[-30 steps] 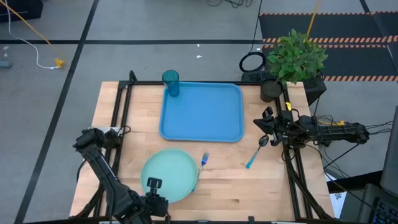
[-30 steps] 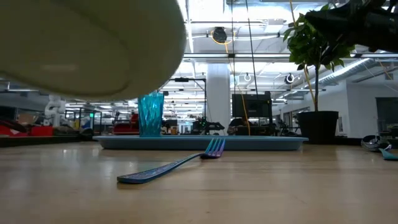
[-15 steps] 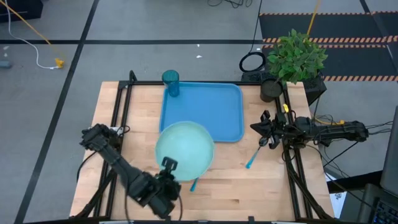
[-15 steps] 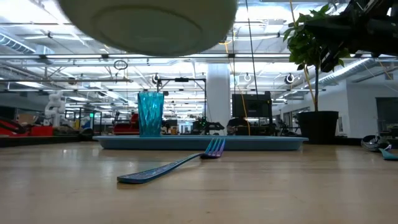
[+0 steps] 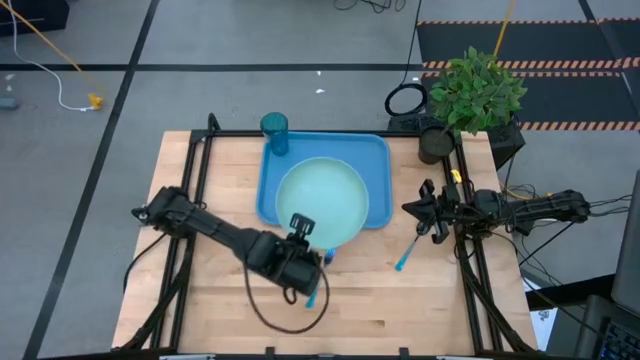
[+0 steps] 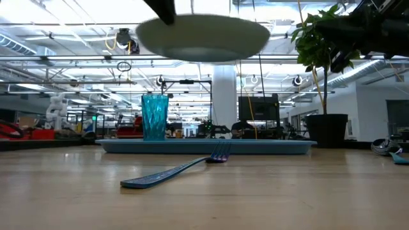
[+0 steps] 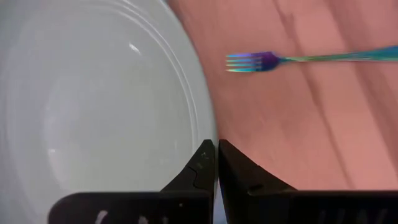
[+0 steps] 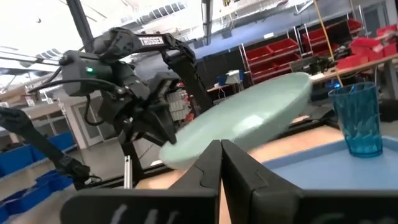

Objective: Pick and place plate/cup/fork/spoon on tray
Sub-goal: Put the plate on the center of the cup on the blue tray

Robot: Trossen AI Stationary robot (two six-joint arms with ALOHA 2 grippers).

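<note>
The pale mint-green plate [image 5: 325, 200] hangs over the near half of the blue tray [image 5: 330, 146], held by my left gripper [image 5: 300, 228], which is shut on its rim. In the low view the plate [image 6: 204, 38] floats high above the tray [image 6: 255, 147]. The teal cup [image 5: 275, 132] stands upright at the tray's far left corner. The blue fork [image 6: 179, 169] lies flat on the wood near the tray, partly under my left arm. The spoon [image 5: 408, 250] lies flat on the wood to the tray's right. My right gripper [image 5: 425, 212] is shut and empty, above the spoon's bowl end. My left gripper pinches the plate's rim [image 7: 210, 127] on its near left side, with one finger inside the rim and one outside. The fingers [image 7: 199, 168] come from above, pointing down. The plate is lifted clear over the tray, about level, its hollow side up.
A potted plant [image 5: 470, 95] stands at the table's far right corner. Black frame rails run along the table's left [image 5: 190, 200] and right [image 5: 470, 270] sides. Bare wood lies near the front edge.
My left gripper has carried the plate from the table's near left toward the far edge and the right. The plate stays lifted clear and now hangs over the tray. The fork, spoon and cup have stayed where they were.
</note>
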